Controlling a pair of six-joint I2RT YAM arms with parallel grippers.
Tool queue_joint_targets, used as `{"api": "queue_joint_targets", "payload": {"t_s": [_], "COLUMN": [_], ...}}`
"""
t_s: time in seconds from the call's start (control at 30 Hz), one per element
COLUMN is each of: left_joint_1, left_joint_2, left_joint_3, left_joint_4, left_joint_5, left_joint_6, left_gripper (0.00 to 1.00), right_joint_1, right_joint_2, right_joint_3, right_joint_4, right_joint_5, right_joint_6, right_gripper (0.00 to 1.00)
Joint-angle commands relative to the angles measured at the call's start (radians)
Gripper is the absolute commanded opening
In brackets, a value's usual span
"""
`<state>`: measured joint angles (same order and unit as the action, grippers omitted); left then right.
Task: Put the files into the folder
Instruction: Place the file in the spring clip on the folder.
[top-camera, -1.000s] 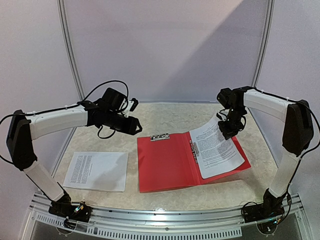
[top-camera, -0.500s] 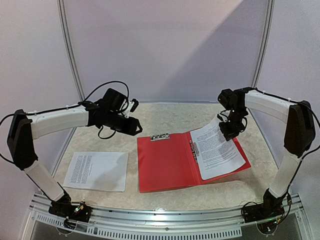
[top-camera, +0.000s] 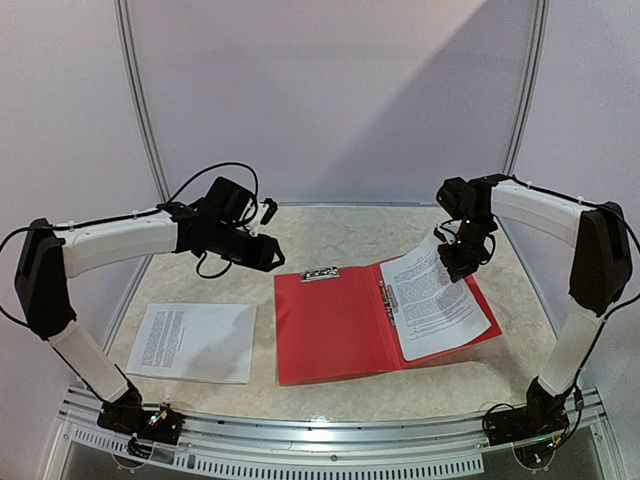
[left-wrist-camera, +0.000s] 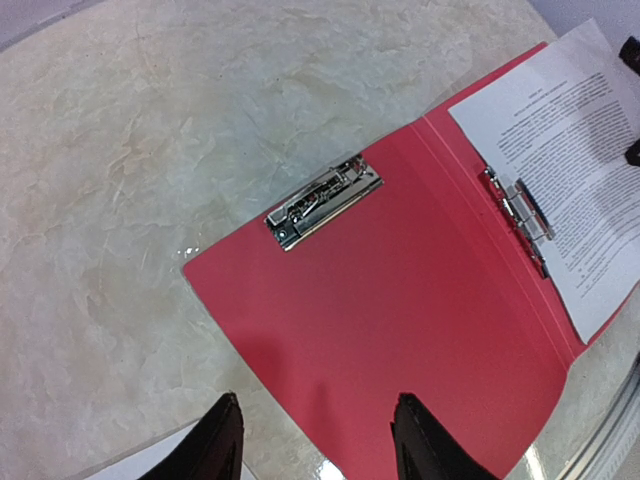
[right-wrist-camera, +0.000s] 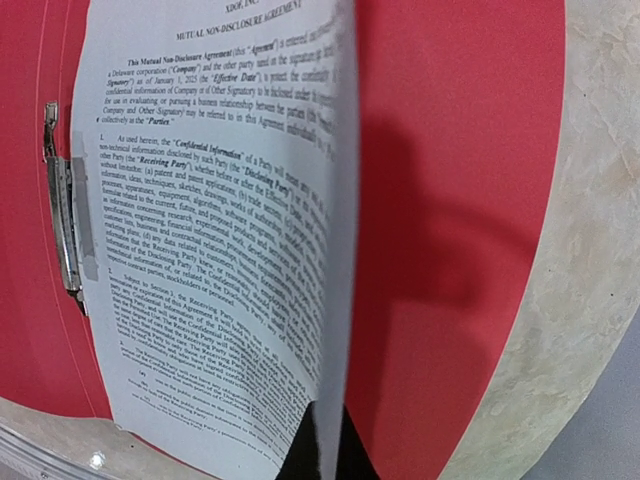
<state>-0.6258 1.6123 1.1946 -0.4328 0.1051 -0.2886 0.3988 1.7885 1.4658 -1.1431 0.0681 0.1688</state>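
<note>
Top external | right fingers (right-wrist-camera: 308, 455) clamped on white printed paper sheet (top-camera: 440, 305) | metal clip (right-wrist-camera: 62, 200) of red plastic folder (top-camera: 325, 325) seemingly at its 9 o'clock | left fingers (left-wrist-camera: 218, 445) half-open, empty

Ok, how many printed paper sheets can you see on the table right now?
2. One sheet lies flat on the table, left of the red folder. The second sheet is on the folder's right cover, one edge lifted by the right hand. More may hide underneath.
</note>
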Motion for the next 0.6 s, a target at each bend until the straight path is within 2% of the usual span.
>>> {"api": "queue_joint_targets", "payload": {"t_s": [0.0,0.2,0.37,0.57], "left_joint_1": [0.005,0.005,0.005,0.004], "left_joint_2": [0.014,0.017,0.021,0.024], "left_joint_3": [-0.007,-0.007,-0.006,-0.006], "left_joint_4": [-0.005,-0.006,-0.005,-0.006], "left_joint_5": [0.009,0.012,0.015,0.015], "left_joint_6": [0.009,0.009,0.008,0.007], "left_gripper": [0.52,0.52,0.52,0.52], "right_joint_1": [-0.002,-0.002,-0.002,-0.002], "right_joint_2": [0.000,0.000,0.005,0.032], "right_joint_3": [0.000,0.013,0.032,0.051], "right_joint_4": [0.006,0.000,-0.004,-0.008], "right_joint_5": [-0.016,0.019,0.033,0.053], "right_joint_6": [-0.006,0.001,0.006,0.009], "right_gripper": [0.05,0.27,0.37,0.43]}}
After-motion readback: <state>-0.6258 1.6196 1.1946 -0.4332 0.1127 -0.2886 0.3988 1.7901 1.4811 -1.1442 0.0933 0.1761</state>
